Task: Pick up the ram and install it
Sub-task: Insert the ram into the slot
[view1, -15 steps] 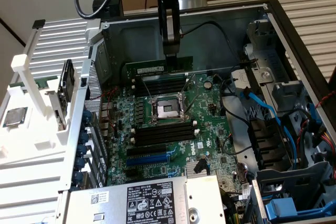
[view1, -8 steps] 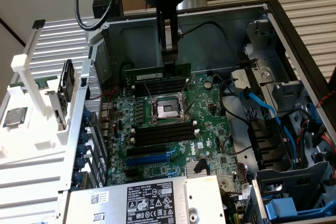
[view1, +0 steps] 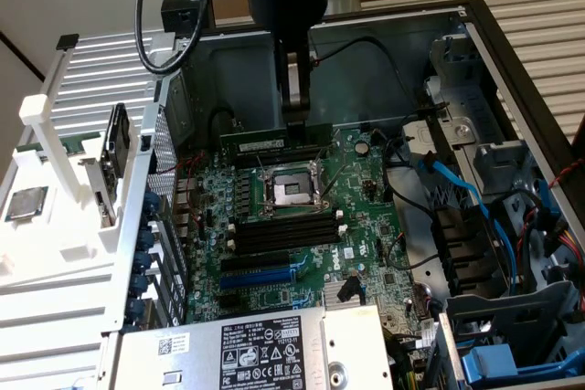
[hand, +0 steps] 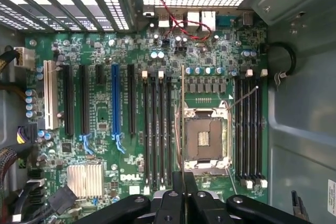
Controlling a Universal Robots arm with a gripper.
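The ram [view1: 260, 142] stands on edge over the motherboard [view1: 366, 175], near the processor socket [view1: 291, 191].

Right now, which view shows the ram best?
The exterior view: the ram shows its long side and label, held by the gripper above the motherboard. The wrist view shows the ram edge-on, a thin line.
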